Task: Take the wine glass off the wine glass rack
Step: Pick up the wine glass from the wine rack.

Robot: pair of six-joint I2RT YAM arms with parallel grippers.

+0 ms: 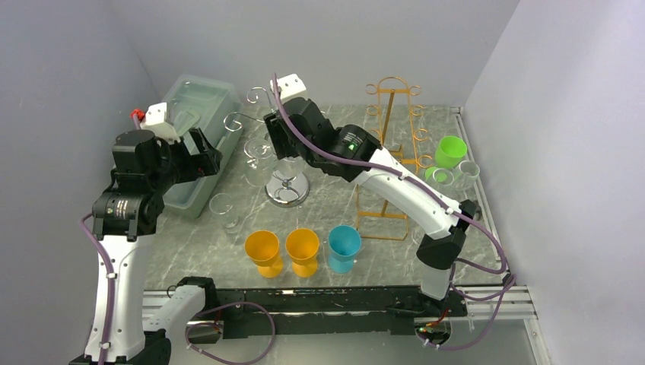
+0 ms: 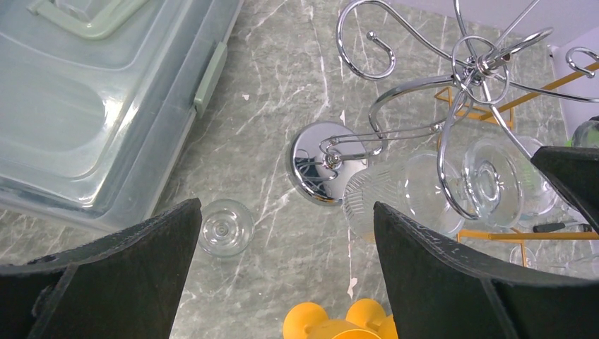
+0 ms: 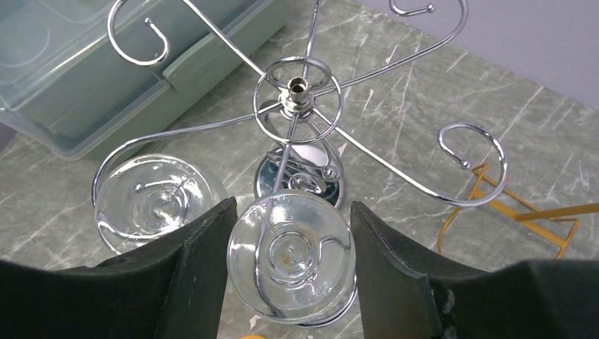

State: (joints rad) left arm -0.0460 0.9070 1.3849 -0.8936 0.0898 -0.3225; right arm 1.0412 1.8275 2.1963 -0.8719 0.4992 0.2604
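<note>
Grey marble tabletop (image 1: 220, 262). Right gripper (image 3: 291, 219) part-closed, hanging wine glass (image 3: 289, 258) pinched between jaws. Left gripper (image 2: 286, 208) wide, empty. Glass light, slick, brittle: hold gently.

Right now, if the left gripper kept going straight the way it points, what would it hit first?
Probably the bare marble table, between the small clear glass and the rack's chrome base. The left gripper is open; the hanging ribbed glass sits near its path, depth unclear.
</note>
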